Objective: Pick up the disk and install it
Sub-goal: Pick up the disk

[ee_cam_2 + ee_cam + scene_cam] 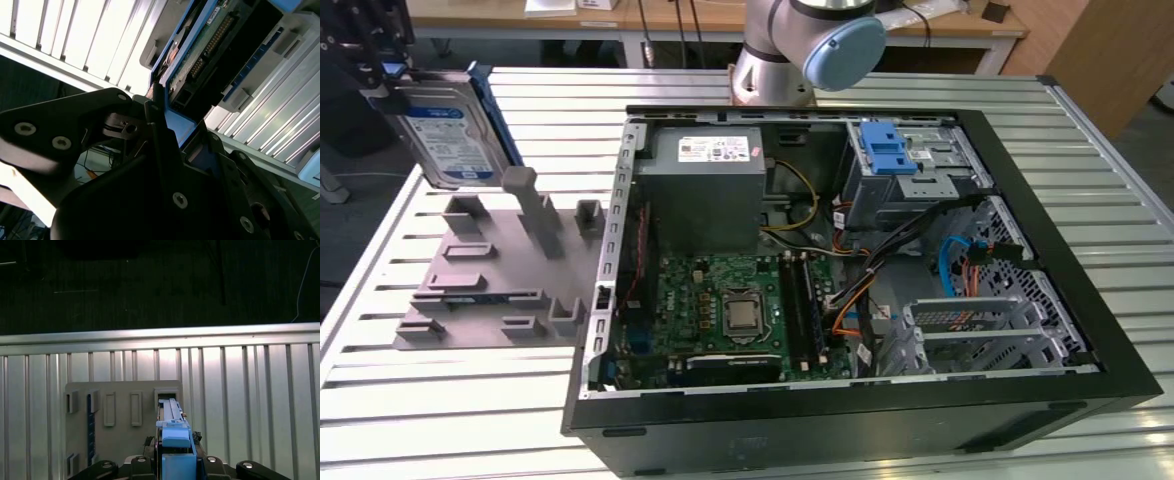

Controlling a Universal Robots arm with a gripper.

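Black claw [161, 107] in the second wrist view is clamped on the blue plastic bracket of the disk [215, 45] — a flat, silver, rectangular hard drive with a white-and-blue label. In the exterior view the disk [447, 140] hangs upright above the grey moulded fixture tray [480, 290] on the slatted metal table [427, 400] — outside the open black computer case [854, 425], on the exterior view's left.

A robotics lab or workshop: a robot arm [790, 48] is mounted at the edge of a slatted aluminium tabletop [440, 405] that carries an opened computer case [854, 440] and a grey fixture plate [460, 290]. Wooden desks [667, 20] with cables stand behind.
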